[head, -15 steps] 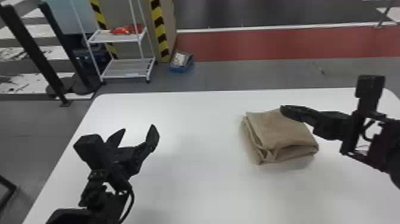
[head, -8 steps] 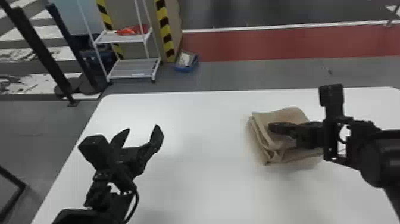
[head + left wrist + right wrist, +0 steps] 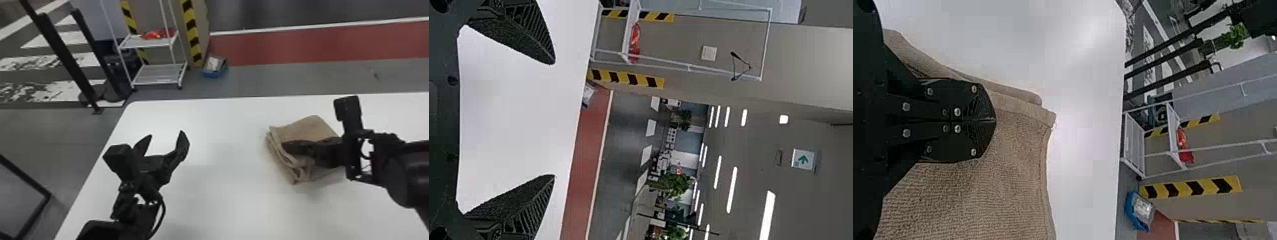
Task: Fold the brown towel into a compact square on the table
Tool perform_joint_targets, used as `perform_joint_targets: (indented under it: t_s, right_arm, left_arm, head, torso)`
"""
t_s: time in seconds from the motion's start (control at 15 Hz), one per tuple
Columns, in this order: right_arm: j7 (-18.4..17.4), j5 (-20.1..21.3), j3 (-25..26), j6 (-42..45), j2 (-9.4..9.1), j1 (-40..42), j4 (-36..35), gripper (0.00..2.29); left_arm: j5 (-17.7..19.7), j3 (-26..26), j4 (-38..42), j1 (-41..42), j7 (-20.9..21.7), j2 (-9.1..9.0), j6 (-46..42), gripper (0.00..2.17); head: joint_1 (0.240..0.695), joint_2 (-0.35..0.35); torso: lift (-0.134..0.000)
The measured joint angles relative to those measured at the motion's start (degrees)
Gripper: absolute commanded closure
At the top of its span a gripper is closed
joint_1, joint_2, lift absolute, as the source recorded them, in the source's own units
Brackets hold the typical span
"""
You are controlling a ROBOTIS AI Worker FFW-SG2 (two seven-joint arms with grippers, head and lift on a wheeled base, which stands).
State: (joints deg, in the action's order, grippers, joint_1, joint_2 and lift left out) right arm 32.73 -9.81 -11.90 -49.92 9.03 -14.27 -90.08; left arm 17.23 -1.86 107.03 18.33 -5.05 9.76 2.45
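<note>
The right gripper [image 3: 995, 120], pressed together, had moved farther in over the towel [image 3: 306, 127], folded on the table [image 3: 223, 198] — presumably to flatten it, a late step — while the left gripper [image 3: 554, 119] stood spread.

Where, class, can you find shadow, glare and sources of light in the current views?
Head view: a soft, faint shadow on the white table along the near side of the brown towel; right wrist view: pale patches of glare on the tabletop beyond the towel; left wrist view: ceiling lights glowing as bright white strips.
</note>
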Motion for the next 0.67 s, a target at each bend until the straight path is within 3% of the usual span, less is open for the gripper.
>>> perform_joint_targets:
  t_s: [0.33,0.67]
  right_arm:
    - [3.07,-0.13,-3.49,-0.39,-0.24,1.28,-1.34,2.08]
    - [5.07,0.0,-4.88,-1.97,0.05,4.88,-8.57,2.08]
  left_arm:
    - [-7.06,0.76,-0.14,0.94,-1.31,0.07,-3.69,0.04]
    - [-7.85,0.74,-0.3,1.16,-1.32,0.09,-4.24,0.04]
  head:
    - [0.695,0.272]
    - [0.695,0.314]
  torso:
    - [-0.125]
    - [-0.125]
